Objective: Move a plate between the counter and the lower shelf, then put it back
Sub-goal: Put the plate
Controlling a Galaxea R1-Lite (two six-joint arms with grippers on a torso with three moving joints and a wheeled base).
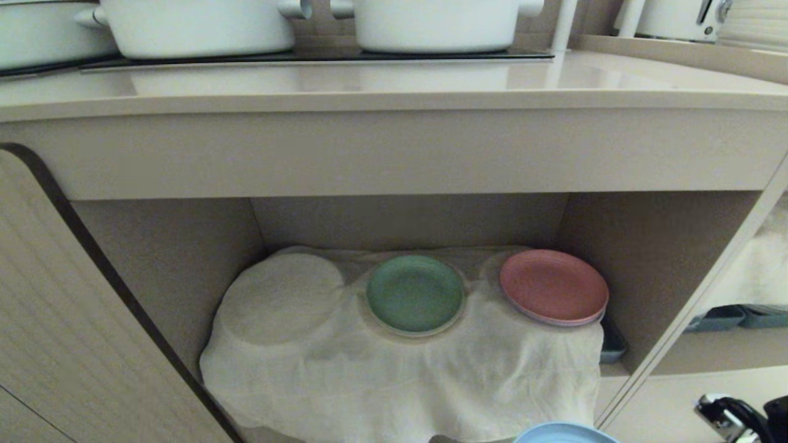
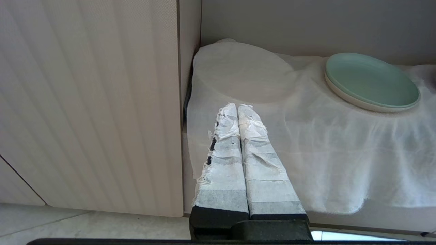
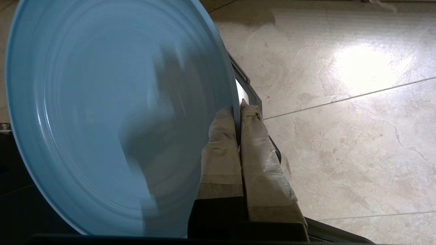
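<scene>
The light-blue plate [image 3: 102,112] is pinched by its rim in my right gripper [image 3: 237,110], which is shut on it; it hangs on edge over the tiled floor. Only a sliver of the plate [image 1: 563,432] shows at the bottom of the head view, below and in front of the lower shelf [image 1: 400,369] with its white cloth. The counter [image 1: 394,86] runs across above the recess. My left gripper [image 2: 236,108] is shut on nothing, parked low before the shelf's left front corner.
A green plate [image 1: 415,293] and a pink plate [image 1: 553,286] sit on the cloth; a round bump under the cloth [image 1: 280,295] fills the left. White pots [image 1: 197,24] stand on the cooktop. A ribbed cabinet door [image 1: 74,320] stands closed at left.
</scene>
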